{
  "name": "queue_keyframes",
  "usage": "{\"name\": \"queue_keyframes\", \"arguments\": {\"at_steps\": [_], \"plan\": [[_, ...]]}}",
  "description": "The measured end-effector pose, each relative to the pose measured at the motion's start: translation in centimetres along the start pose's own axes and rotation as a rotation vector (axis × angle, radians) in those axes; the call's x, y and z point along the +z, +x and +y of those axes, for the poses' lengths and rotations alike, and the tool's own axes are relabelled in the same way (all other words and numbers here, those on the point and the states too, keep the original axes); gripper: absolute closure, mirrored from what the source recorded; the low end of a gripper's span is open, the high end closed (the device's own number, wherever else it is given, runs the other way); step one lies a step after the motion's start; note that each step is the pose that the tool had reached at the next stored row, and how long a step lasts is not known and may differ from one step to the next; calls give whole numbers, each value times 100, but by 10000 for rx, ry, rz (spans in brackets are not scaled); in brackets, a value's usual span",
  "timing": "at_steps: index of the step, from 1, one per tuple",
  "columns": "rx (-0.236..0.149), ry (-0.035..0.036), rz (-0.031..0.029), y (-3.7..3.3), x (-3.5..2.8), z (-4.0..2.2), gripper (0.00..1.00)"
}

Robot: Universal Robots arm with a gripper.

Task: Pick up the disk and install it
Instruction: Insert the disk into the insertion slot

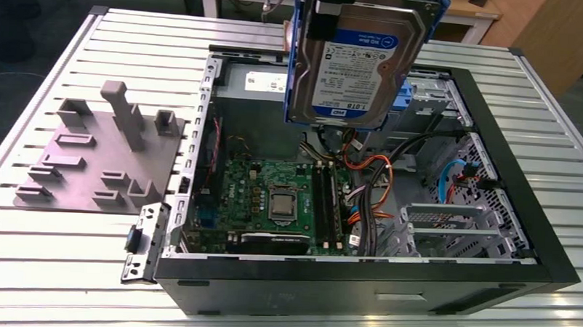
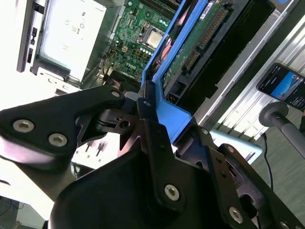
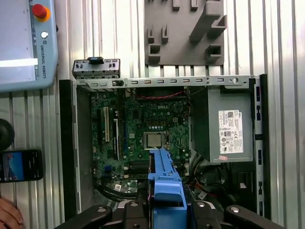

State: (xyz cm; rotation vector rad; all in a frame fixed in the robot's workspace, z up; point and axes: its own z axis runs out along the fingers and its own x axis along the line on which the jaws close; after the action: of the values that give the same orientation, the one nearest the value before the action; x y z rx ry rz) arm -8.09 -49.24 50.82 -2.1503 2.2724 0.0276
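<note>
The gripper (image 2: 157, 119) clamps the disk (image 1: 352, 64) by its blue rails above the open case (image 1: 486, 141), so a slip could drop it onto the motherboard (image 1: 270, 199).

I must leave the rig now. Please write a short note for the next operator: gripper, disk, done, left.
Gripper: shut on the disk, gripping its blue rail.
Disk: held in the air, label facing the exterior view, above the open case; in the first wrist view it hangs over the motherboard.
Done: the disk is picked up.
Left: it is not yet installed in the case.
</note>
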Motion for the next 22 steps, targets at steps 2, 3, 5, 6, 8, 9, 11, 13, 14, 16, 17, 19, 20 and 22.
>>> {"name": "queue_keyframes", "arguments": {"at_steps": [2, 3, 5, 6, 8, 9, 11, 13, 14, 16, 17, 19, 20, 22], "plan": [[-1, 0, 1, 8, 1, -2, 64], [-1, 0, 0, 21, 2, -2, 64], [0, 0, 0, 54, 6, -3, 64], [0, 1, -2, 78, 10, -4, 64], [0, 0, -1, 144, 15, -8, 64], [1, 0, 0, 182, 19, -11, 64], [0, 1, -2, 246, 29, -23, 64], [0, 0, 0, 276, 38, -64, 64], [1, 0, -2, 284, 45, -97, 64], [0, 0, 0, 291, 53, -161, 64], [0, 0, -1, 292, 58, -192, 64], [0, 0, -1, 292, 67, -243, 64], [1, 1, -2, 292, 72, -261, 64], [0, 0, -1, 294, 81, -283, 64]]}}
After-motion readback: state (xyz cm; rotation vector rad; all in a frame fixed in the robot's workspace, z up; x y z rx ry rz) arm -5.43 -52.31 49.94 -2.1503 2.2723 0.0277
